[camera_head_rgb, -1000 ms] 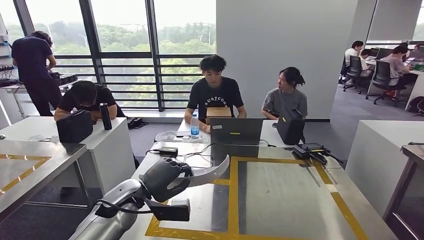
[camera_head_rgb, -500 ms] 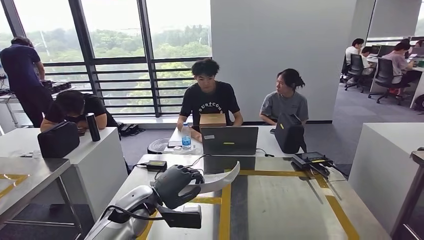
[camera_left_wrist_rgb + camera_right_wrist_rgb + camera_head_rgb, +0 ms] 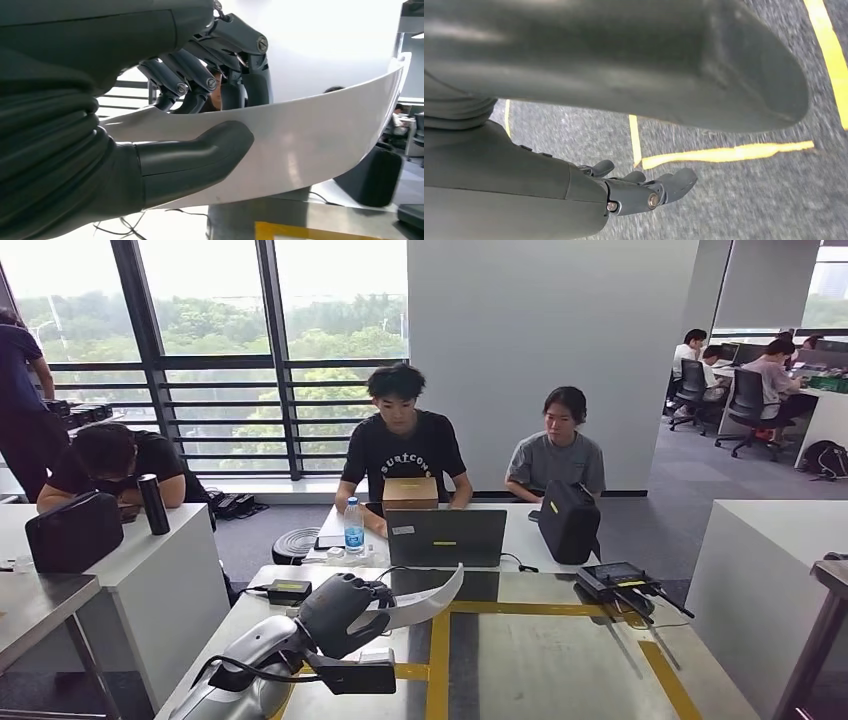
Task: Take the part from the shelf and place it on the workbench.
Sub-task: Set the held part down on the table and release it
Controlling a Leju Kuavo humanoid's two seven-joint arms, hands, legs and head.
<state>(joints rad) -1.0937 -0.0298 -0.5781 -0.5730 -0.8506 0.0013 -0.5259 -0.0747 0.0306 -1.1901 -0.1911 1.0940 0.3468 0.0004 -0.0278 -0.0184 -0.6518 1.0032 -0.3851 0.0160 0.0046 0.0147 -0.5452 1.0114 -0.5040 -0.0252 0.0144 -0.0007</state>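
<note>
Two people (image 3: 400, 440) sit behind the yellow-taped workbench (image 3: 560, 660).

The left hand (image 3: 340, 612) holds the part (image 3: 425, 602) above the near-left side of the workbench (image 3: 540, 660). Behind the workbench a laptop (image 3: 446, 537) stands, a bottle (image 3: 352, 525) to its left, two seated people behind it.

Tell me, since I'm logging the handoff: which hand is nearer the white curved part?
Left. The left hand grips the white curved part above the workbench; the right hand hangs over the floor, holding nothing.
</note>
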